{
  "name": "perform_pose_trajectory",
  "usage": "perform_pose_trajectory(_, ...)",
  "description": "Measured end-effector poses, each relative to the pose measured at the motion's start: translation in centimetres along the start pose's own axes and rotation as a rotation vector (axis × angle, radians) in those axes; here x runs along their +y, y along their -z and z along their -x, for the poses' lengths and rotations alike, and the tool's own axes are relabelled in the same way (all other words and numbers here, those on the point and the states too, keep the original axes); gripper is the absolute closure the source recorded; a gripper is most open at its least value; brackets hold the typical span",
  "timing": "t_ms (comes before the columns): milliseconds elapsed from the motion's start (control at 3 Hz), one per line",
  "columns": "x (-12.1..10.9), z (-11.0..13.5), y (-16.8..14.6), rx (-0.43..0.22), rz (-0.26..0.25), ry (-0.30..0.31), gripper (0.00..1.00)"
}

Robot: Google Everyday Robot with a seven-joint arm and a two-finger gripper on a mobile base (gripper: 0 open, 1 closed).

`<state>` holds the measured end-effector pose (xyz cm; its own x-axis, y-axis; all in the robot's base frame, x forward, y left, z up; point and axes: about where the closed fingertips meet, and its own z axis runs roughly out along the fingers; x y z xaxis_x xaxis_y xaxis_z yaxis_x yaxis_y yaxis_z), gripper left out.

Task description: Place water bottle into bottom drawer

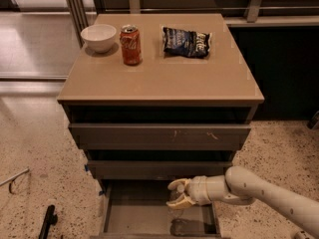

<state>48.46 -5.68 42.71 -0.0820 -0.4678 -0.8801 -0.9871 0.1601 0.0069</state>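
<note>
Three grey-brown drawers stack down the front of a cabinet (75, 128) at the centre of the frame, each one narrower than the one above it. On the tan counter (164, 78), a white bowl (98, 36) sits in the upper left. An orange-red soda can (131, 45) stands upright just beside it, and a dark blue chip bag (187, 41) lies flat toward the upper right, apart from the can.

The top drawer (159, 136), scratched near its right end, and the middle drawer (159, 169) both stand slightly forward. The bottom drawer (139, 218) is pulled well out at the lower centre, showing a plain grey inner floor.

The robot's pale arm (264, 193) reaches in from the lower right. Its gripper (178, 193) hangs over the right half of the open bottom drawer, just below the middle drawer's front. The yellowish jaws are set narrow around the top of the water bottle (177, 209). The bottle's clear body shows only faintly as it hangs upright toward the drawer floor, above a dark shadow. Whether it touches the floor cannot be told. Speckled floor (35, 148) surrounds the cabinet.
</note>
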Motion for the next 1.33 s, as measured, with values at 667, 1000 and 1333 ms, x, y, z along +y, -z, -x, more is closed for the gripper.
perform_pose_trajectory(667, -0.8, -5.5, -3.3, -0.025, 0.007, -0.005, 1.0)
perform_pose_trajectory(1000, -1.1, -7.9, -4.3, -0.024, 0.007, 0.016, 1.0)
perform_pose_trajectory(1333, -2.1, -10.4, -5.0, -0.018, -0.006, 0.03, 1.0)
